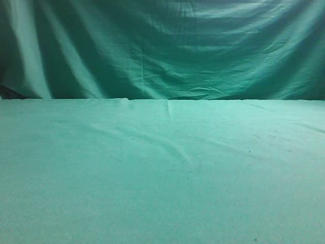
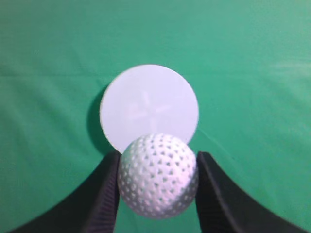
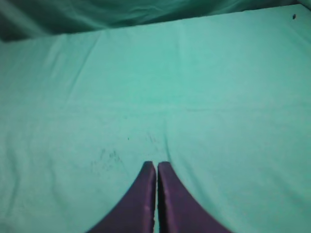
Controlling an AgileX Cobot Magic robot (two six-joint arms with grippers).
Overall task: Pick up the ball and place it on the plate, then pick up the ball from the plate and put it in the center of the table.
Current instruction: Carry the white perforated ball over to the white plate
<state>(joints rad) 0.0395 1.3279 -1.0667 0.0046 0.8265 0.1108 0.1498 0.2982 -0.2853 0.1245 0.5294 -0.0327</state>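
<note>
above the plate [image 2: 148, 104], seemingly bare, left pincer [image 2: 157, 187] clamping the ball [image 2: 157, 182]

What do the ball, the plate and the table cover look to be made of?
The ball, clamped in the left gripper, looks like hard white plastic, matte with a slight sheen; its surface is densely dimpled. The plate is a flat white disc, probably plastic or coated card, with a smooth surface and a faint cross mark. The table cover is green woven cloth, matte and softly wrinkled.
</note>
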